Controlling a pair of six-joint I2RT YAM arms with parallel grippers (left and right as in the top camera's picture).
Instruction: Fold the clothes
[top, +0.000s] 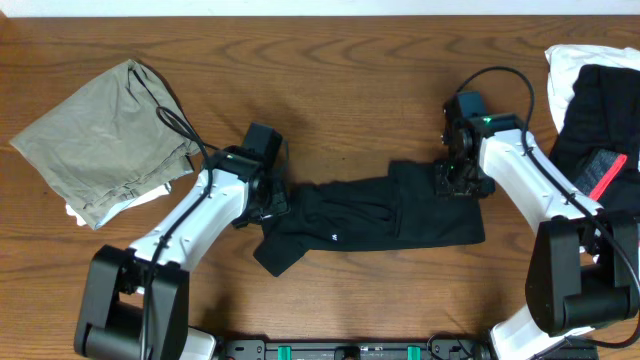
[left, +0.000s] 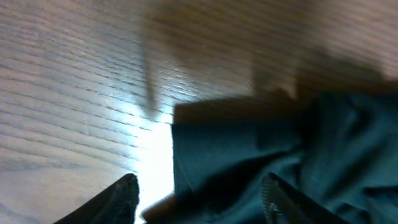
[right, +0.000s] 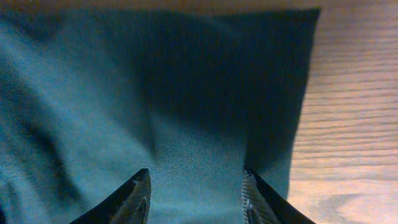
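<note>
While at black garment (top: 370, 215) | left end effector (left: 200, 186) spread | right end effector (right: 194, 180) seemingly spread

The view is blurred. The left gripper (left: 199, 194) hangs low over the wooden table (left: 74, 81), its two dark fingers (left: 121, 200) well apart at the bottom edge. The black garment (left: 292, 143) fills the lower right, rumpled into soft folds, and its straight edge runs down between the fingers. One finger is over bare wood, the other over cloth.
</note>
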